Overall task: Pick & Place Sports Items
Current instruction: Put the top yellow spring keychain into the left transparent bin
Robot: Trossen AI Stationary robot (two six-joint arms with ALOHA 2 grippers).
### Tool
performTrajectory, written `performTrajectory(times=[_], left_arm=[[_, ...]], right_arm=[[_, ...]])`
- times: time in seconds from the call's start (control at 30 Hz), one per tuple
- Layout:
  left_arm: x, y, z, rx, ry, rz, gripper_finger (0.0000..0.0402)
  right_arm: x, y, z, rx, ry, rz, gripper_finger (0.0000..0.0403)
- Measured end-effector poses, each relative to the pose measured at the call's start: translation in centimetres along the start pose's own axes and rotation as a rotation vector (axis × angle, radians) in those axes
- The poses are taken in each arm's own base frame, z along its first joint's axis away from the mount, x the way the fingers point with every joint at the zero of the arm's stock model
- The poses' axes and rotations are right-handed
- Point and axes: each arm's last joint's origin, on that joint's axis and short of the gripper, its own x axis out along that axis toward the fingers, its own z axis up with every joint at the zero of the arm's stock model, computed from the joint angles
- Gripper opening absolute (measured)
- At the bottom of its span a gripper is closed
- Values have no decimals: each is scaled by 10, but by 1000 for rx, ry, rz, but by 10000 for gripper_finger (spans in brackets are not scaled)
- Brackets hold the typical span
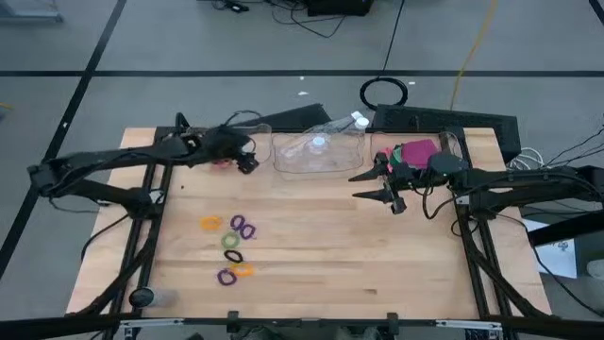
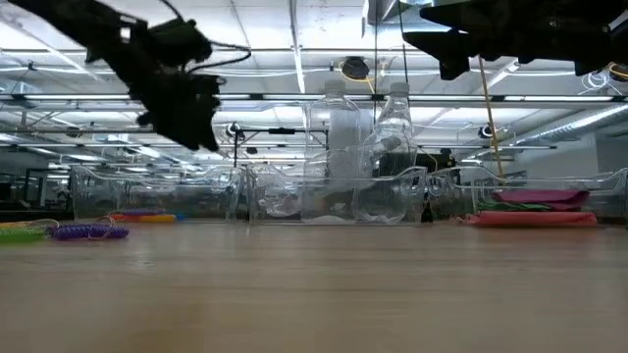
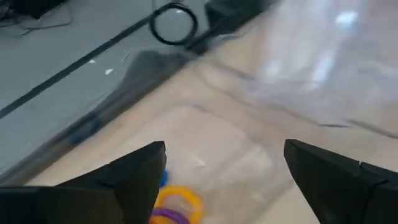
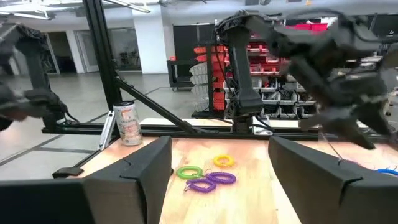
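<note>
Several small elastic rings (image 1: 231, 247) in purple, orange, green and black lie loose on the table's near-left part, also seen in the right wrist view (image 4: 205, 177). Some more rings (image 3: 179, 202) lie in a clear tray (image 1: 247, 132) at the far left. My left gripper (image 1: 247, 162) hangs open just above that tray, with nothing between its fingers (image 3: 224, 149). Pink and green flat pieces (image 1: 417, 151) lie stacked in a clear tray at the far right (image 2: 535, 206). My right gripper (image 1: 357, 186) hovers open beside that tray, pointing toward the table's left (image 4: 221, 143).
A clear tray (image 1: 319, 151) holding clear plastic bottles (image 2: 392, 147) stands in the far middle. A drink can (image 1: 142, 297) stands at the near-left corner. The table's near-right part is bare wood. A dark cable ring (image 1: 384, 92) lies on the floor beyond the table.
</note>
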Motion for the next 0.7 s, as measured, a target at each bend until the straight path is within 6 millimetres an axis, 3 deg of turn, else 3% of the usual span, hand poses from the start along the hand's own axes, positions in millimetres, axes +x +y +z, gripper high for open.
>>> performTrajectory(times=[0.2,0.37,0.5,0.7], left_arm=[[-50,-20,29,94,22,-71,274],[-77,-44,31,187,62,-174,274],[-99,-57,11,249,42,-287,273],[-114,-64,-43,182,51,-377,273]], right_arm=[[0,0,0,0,0,0,196],[0,0,0,0,0,0,196],[0,0,0,1,2,0,196],[0,0,0,-1,4,0,196]])
